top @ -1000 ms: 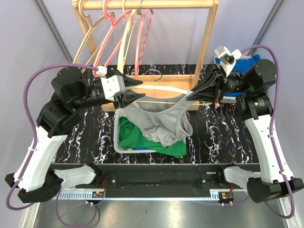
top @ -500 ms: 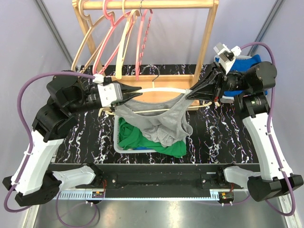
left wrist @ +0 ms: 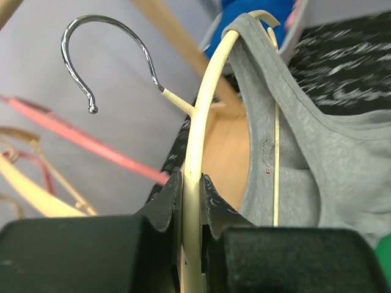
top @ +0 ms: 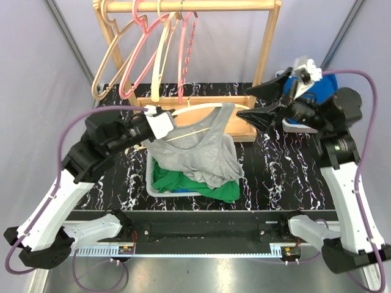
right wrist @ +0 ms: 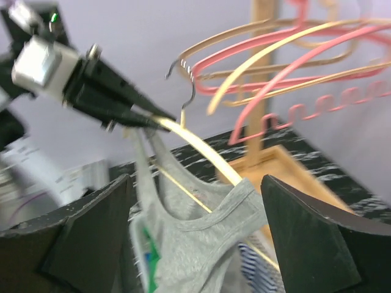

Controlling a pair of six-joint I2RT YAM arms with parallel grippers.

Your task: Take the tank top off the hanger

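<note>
Black marbled table point(top: 275, 177): L gripper point(left wrist: 191, 189) clamped on cream hanger point(left wrist: 200, 116). Grey tank top point(top: 204, 149) hangs off it over bin point(top: 148, 177), near strap possibly slipped off. R gripper point(top: 242, 102) at 3 o'clock, jaws wide, empty.

The tank top point(left wrist: 317, 152) is soft grey knit cloth, matt, with stitched edging. The hanger point(left wrist: 193, 152) has a smooth cream arm with a slight sheen, and its hook point(left wrist: 116, 43) is bright polished metal. The left claw point(left wrist: 190, 190) looks like matt black plastic. The clothes rack point(top: 266, 55) is pale bare wood; the counter point(top: 281, 174) is glossy black with white marble veining
</note>
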